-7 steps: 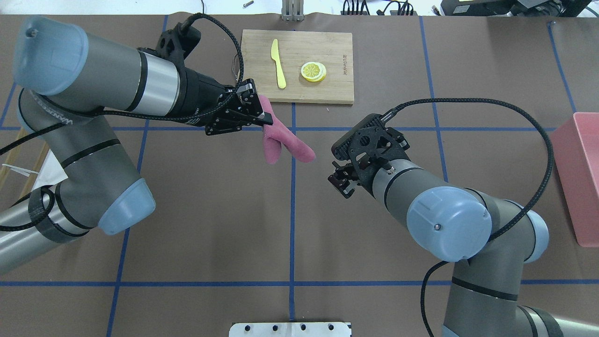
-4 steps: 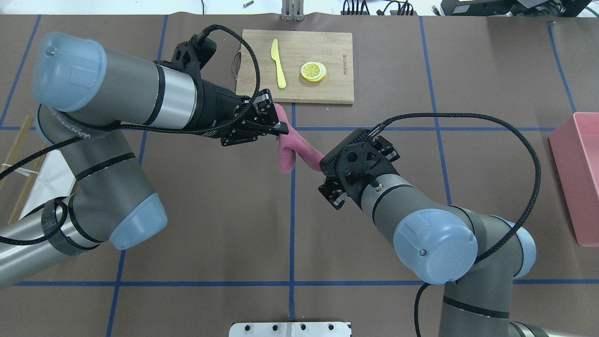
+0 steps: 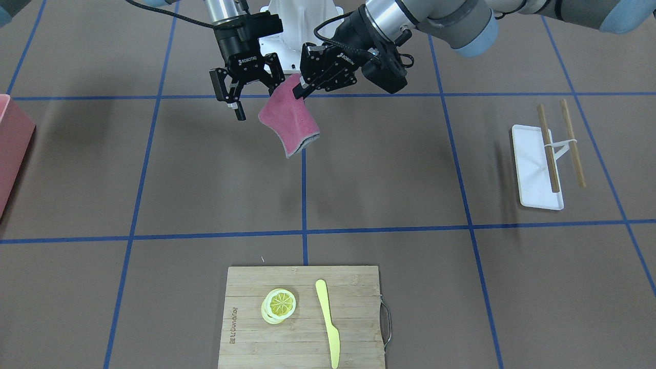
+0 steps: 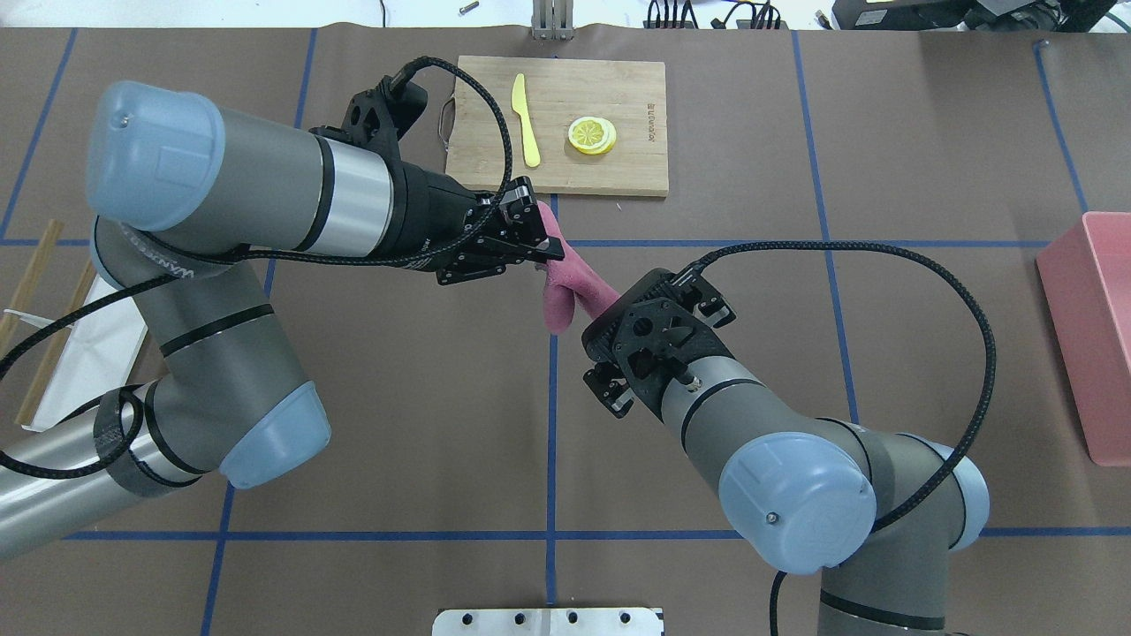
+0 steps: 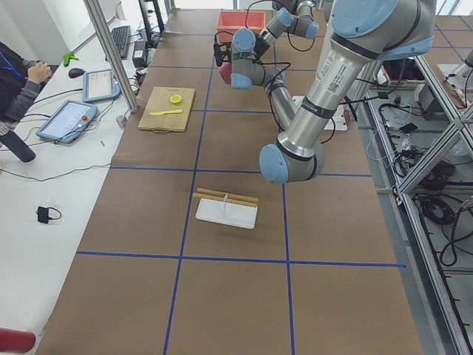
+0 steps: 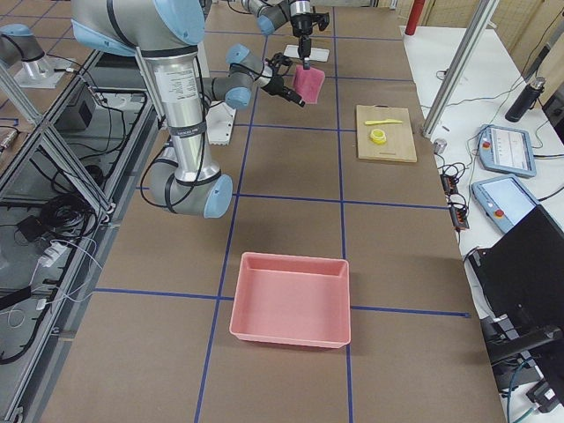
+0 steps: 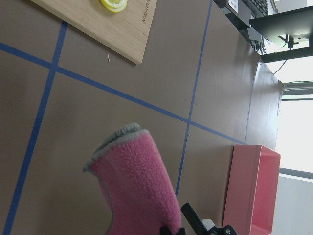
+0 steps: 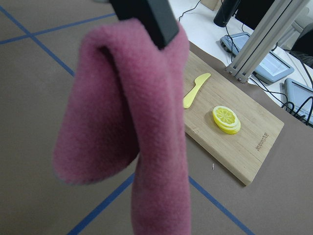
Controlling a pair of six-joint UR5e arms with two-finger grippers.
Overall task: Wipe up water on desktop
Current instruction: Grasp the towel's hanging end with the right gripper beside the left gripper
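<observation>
Hard to find any water on the table (image 4: 371, 415): matte brown, taped in blue, and perhaps wetted too thinly to show in these views. Holding the pink cloth (image 3: 289, 123) clear of that surface, on the robot's side of the cutting board (image 4: 565, 124) and near its closest edge, with the left hand (image 3: 299, 91) clenched on an upper corner. Drooping below that pinch in a loose double fold, so judged soft, light and limp. Fleecy by the look of it, likely absorbent, not slippery, with nothing to break. Best taken along the top edge beside the present pinch, or bunched at the middle, leaving a broad flap to press flat against the table. A little farther from the board than the cloth, with the right hand (image 3: 254, 102) released and fingers spread wide. Close to the fabric, seemingly not gripping it.
</observation>
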